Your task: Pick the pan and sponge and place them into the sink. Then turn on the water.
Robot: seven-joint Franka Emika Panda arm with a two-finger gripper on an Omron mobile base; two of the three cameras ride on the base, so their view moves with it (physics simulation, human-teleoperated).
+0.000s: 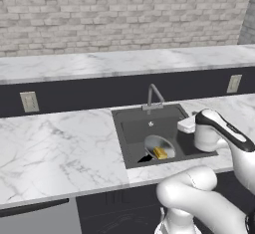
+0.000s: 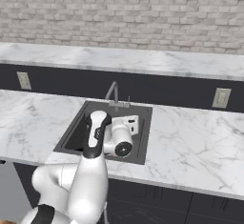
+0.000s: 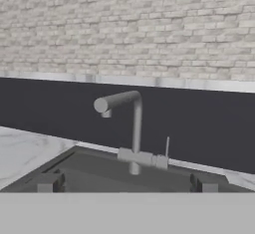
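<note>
The sink (image 1: 130, 143) is a dark square basin set in the marble counter. In it lies the pan (image 1: 153, 143), round and silver-grey, its black handle pointing to the front left. The yellow sponge (image 1: 160, 153) rests in the pan. My white hand (image 1: 187, 124) hovers over the right side of the basin, level with the faucet (image 1: 153, 96). In the hand view my gripper (image 3: 125, 183) is open, its fingertips (image 3: 50, 182) spread wide with nothing between them. It faces the faucet (image 3: 133, 128) and the thin lever (image 3: 167, 148). No water shows at the spout. In the right base view my arm covers most of the sink (image 2: 143, 139).
Marble counter (image 1: 60, 148) stretches left and right of the sink. A dark backsplash carries wall outlets (image 1: 29, 101) (image 2: 220, 97) below a raised marble ledge (image 1: 99, 63) and a brick wall. My own elbow (image 1: 199, 190) bulks in front of the counter edge.
</note>
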